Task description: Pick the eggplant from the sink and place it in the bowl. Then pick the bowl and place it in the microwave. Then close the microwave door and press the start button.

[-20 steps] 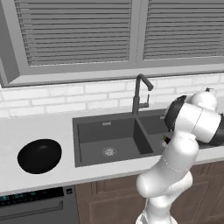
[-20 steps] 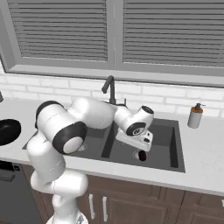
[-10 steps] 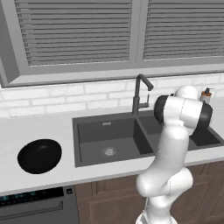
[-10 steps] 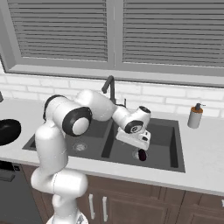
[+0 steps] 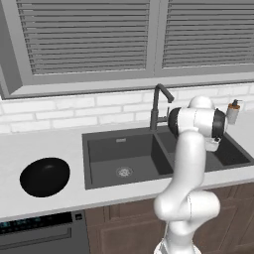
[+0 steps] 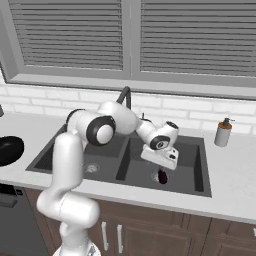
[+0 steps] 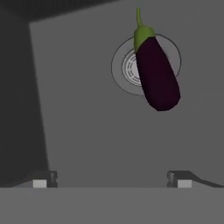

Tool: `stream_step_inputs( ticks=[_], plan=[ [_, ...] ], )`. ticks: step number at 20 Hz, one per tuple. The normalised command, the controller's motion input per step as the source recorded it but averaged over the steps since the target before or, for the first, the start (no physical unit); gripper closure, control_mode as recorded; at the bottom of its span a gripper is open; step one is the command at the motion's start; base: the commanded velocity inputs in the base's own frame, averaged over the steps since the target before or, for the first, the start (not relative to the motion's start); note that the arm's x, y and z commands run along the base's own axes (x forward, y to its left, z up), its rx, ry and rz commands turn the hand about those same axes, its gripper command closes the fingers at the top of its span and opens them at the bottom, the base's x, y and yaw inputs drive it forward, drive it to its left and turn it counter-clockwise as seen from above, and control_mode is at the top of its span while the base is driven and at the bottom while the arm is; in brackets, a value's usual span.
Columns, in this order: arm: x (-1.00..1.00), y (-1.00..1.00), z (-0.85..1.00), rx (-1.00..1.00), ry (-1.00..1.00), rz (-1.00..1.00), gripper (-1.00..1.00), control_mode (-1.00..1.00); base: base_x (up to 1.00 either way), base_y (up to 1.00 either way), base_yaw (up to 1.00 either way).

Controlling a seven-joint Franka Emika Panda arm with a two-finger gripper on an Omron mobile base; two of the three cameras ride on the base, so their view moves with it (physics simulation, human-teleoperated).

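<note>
Right base view: elbow now higher, open fingers (image 6: 159, 169) above eggplant (image 6: 162, 176)

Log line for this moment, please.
phase: reach | gripper: open, above eggplant | eggplant: on sink drain | bowl: empty

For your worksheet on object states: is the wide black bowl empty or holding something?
Empty. The wide black bowl shows only a bare dark inside; the purple eggplant lies over the sink drain.
</note>
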Motion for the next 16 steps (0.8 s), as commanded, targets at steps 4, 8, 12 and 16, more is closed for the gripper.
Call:
stream_step_inputs(
  ticks=[4, 8, 12, 16],
  plan=[
    [0.37, -0.09, -0.52, 0.00, 0.02, 0.00, -1.00, -1.00, 0.00, 0.00, 0.00],
    [0.11, -0.14, -0.55, 0.00, 0.00, 0.01, -1.00, -1.00, 0.00, 0.00, 0.00],
    [0.18, -0.30, -0.23, 0.00, 0.00, 0.01, -1.00, -1.00, 0.00, 0.00, 0.00],
    [0.36, -0.12, -0.24, 0.00, 0.05, 0.01, -1.00, -1.00, 0.00, 0.00, 0.00]
  ],
)
